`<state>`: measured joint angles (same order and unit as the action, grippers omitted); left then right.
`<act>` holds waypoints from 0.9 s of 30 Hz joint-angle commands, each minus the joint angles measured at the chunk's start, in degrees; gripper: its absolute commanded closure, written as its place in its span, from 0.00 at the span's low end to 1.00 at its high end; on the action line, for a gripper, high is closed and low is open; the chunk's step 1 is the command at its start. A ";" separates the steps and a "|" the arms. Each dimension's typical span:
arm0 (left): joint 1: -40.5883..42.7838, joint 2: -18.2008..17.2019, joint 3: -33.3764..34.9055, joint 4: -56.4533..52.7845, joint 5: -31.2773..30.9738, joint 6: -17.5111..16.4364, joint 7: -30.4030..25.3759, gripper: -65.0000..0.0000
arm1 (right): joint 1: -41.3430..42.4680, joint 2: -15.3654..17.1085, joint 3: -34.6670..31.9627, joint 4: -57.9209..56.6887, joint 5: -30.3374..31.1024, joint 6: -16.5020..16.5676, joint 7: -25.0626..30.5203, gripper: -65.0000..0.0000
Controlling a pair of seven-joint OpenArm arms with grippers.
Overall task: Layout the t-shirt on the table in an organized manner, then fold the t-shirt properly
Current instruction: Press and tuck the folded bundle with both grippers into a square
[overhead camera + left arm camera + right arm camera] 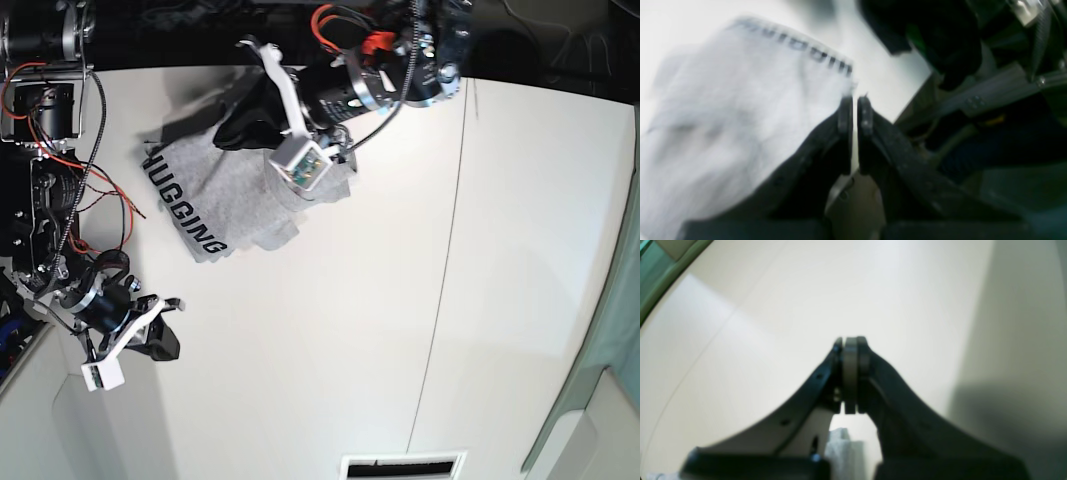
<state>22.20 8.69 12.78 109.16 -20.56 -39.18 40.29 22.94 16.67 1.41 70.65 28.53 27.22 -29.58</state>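
The jaws of the left gripper (855,101) are pinched nearly closed on nothing, in the air above the t-shirt (235,185). The shirt lies bunched at the table (400,330) far edge. The right gripper (850,343), clenched empty, hangs well apart.

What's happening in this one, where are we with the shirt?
The grey t-shirt lies bunched near the table's far edge, its lettering showing. The left gripper is in the air above the shirt, jaws nearly together with nothing between them. The right gripper is shut on nothing over bare table. Nothing is laid out yet.
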 commanded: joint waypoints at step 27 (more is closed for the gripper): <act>-12.52 -6.01 -9.11 -26.23 6.40 7.04 -1.25 0.95 | -1.03 6.58 -15.65 -15.17 5.66 6.21 0.02 1.00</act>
<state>10.09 2.24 3.44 82.48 -14.81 -32.56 38.57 20.78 22.31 -14.68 54.52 33.54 33.06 -30.04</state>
